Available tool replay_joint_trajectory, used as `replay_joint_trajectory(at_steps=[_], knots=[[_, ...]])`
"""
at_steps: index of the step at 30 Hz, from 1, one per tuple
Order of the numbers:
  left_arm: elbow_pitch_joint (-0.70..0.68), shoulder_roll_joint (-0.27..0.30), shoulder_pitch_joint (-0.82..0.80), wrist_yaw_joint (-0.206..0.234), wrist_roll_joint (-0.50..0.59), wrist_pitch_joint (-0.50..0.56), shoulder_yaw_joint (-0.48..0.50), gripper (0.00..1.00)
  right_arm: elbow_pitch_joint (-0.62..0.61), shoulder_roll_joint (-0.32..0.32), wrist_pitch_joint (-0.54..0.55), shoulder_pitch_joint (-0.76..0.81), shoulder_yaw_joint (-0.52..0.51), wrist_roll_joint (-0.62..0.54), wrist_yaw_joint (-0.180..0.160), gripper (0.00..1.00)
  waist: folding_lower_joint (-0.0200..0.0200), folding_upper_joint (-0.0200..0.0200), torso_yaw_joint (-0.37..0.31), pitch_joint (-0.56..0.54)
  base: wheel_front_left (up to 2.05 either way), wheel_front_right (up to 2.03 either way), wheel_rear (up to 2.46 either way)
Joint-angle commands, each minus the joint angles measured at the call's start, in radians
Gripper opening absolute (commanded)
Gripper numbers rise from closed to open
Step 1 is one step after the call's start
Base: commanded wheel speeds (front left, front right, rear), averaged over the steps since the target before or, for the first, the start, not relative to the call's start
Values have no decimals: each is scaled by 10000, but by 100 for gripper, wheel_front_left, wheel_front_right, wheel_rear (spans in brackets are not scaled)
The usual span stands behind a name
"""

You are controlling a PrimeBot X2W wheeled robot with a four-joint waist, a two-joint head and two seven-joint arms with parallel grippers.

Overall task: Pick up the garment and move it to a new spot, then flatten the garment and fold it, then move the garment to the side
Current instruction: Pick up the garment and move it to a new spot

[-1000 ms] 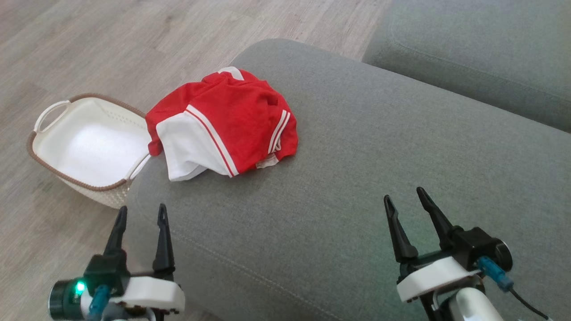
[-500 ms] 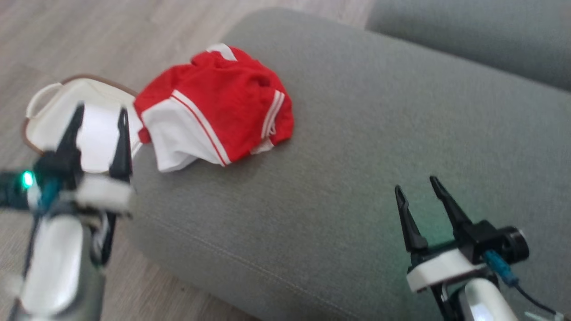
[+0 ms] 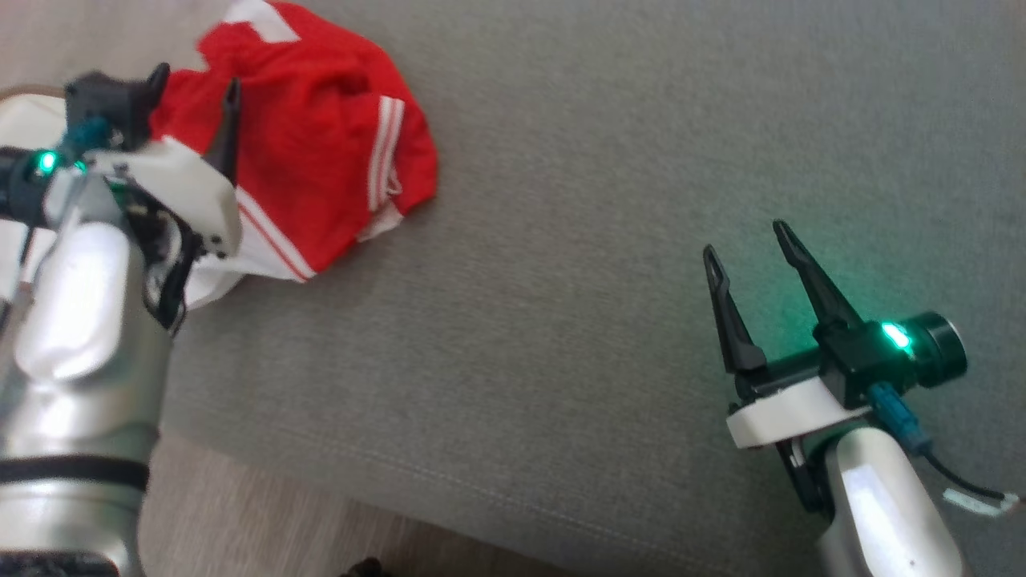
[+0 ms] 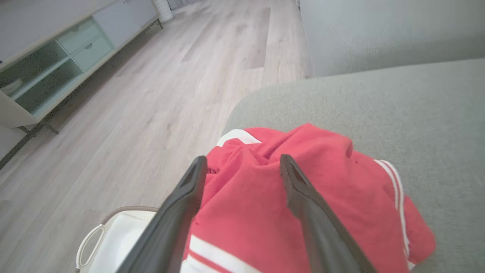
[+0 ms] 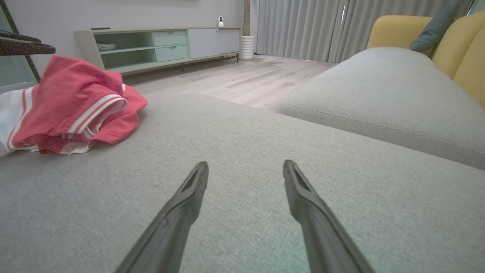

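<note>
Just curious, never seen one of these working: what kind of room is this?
Probably a home living room: a grey sofa, a low cabinet with shelves and drawers along the wall, and floor-length curtains.

forearms (image 3: 72, 320) silver | fingers (image 3: 728, 312) 2, dark, tapered | wrist light (image 3: 895, 335) green | connector (image 3: 894, 405) blue

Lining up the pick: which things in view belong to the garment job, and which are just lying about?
Job: red-and-white garment, grey sofa cushion under it, left gripper and right gripper, both open.
Lying about: white basket, sideboard, yellow seat, curtains.
</note>
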Motion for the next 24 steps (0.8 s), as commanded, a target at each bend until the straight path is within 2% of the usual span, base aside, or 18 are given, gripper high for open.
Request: replay_joint_trajectory(at_steps=[1, 8, 9, 10, 11, 12, 17, 24], knots=[[177, 699, -677, -29, -145, 194, 196, 100, -432, -26, 48, -328, 344, -78, 75, 100, -3, 0, -476, 576, 0, 0, 0], [1559, 1124, -1569, -66, -999, 1080, -799, 100, -604, -26, 88, -425, 375, -135, 75, 100, -3, 0, -813, 1042, 0, 0, 0], [1630, 1169, -1624, -67, -1196, 1204, -1003, 96, -604, -26, 79, -422, 346, -130, 75, 100, -3, 0, -828, 1057, 0, 0, 0], [1655, 1230, -1675, -68, -1381, 1272, -1194, 42, -602, -26, 66, -424, 320, -123, 75, 100, -3, 0, -838, 1063, 0, 0, 0], [1659, 1325, -1728, -68, -1550, 1270, -1364, 7, -596, -26, 48, -430, 300, -108, 75, 100, -3, 0, -847, 1061, 0, 0, 0], [1656, 1422, -1770, -68, -1705, 1230, -1537, 0, -583, -26, 26, -439, 288, -86, 75, 100, -3, 0, -854, 1043, 0, 0, 0], [1509, 1801, -1943, -69, -2164, 783, -2150, 0, -466, -26, -131, -483, 276, 146, 75, 100, -3, 0, -866, 745, 0, 0, 0], [997, 2191, -2322, -70, -2109, 5, -2473, 0, -209, -26, -355, -436, 87, 510, 75, 100, -3, 0, -986, 60, 0, 0, 0]])
